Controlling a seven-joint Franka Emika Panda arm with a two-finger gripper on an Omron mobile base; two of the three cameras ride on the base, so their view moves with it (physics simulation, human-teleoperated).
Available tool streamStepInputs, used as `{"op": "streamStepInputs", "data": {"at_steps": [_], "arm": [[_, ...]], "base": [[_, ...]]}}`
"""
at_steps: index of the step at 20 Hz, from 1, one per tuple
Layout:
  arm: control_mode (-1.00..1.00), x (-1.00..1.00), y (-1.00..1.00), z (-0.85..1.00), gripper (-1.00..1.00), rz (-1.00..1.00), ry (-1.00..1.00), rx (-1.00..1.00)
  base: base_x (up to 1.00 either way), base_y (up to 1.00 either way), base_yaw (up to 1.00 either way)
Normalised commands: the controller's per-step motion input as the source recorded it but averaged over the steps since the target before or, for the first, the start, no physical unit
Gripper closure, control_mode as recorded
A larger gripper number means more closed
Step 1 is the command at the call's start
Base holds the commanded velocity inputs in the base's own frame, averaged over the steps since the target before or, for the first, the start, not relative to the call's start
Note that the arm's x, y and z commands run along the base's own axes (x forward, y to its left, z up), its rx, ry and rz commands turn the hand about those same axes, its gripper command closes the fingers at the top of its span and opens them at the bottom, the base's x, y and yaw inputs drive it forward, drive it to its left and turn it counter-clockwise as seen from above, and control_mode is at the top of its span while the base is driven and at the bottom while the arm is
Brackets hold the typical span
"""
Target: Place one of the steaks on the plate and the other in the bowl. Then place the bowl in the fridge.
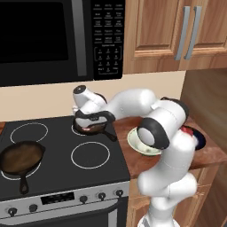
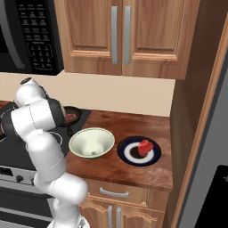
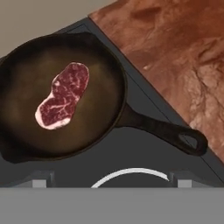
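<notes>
One steak [image 2: 145, 147] sits on the plate [image 2: 153, 156] already — my gripper [image 1: 91, 121] hangs spread wide and empty over the second steak [image 3: 62, 95] in the skillet [image 3: 109, 113]. Next: drop, pinch, carry to bowl [image 2: 91, 142].

The left base view looks from behind the arm, on its left, forward and down at the stove [image 1: 62, 155] and the counter [image 1: 133, 159]. The right base view looks from the other side at the same counter [image 2: 133, 164], with the bowl [image 2: 91, 142] and plate [image 2: 139, 150]. The hand view looks down, very near, at a skillet [image 3: 65, 96] with a steak [image 3: 63, 95]. All three show this skillet.
</notes>
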Motion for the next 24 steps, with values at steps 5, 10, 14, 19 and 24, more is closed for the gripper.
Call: {"op": "streamStepInputs", "data": {"at_steps": [5,10,14,19,24], "arm": [[-1.0,0.53,0.0,-0.26,-1.0,0.0,0.0,0.01],[-1.0,0.35,0.0,-0.12,-1.0,-0.02,0.02,0.0],[-1.0,0.21,0.0,-0.07,-1.0,-0.05,0.02,0.0],[-1.0,0.23,0.0,-0.29,-1.0,-0.01,0.0,0.01],[-1.0,0.23,0.0,-0.3,-1.0,0.0,0.0,0.0]], "base": [[0.0,0.0,0.0],[0.0,0.0,0.0],[0.0,0.0,0.0],[0.0,0.0,0.0],[0.0,0.0,0.0]]}}
